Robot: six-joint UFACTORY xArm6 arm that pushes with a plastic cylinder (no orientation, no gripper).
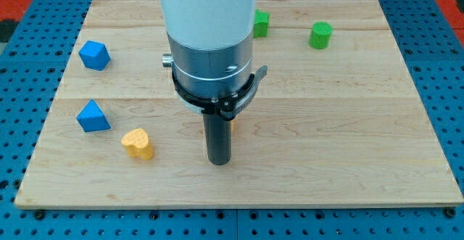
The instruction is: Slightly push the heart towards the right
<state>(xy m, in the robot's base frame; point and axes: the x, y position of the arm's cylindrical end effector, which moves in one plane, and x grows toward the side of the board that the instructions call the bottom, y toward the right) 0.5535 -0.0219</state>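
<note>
The yellow-orange heart block (138, 143) lies on the wooden board (326, 138) at the view's lower left. My tip (219, 161) stands on the board to the view's right of the heart, about a block's width and more away, not touching it. A sliver of something orange (233, 123) shows just behind the rod; its shape is hidden.
Two blue blocks lie at the view's left: one upper (94, 54), one triangular lower (92, 116). A green block (261, 23) is partly hidden by the arm at the top, and a green cylinder (320, 35) lies at the upper right.
</note>
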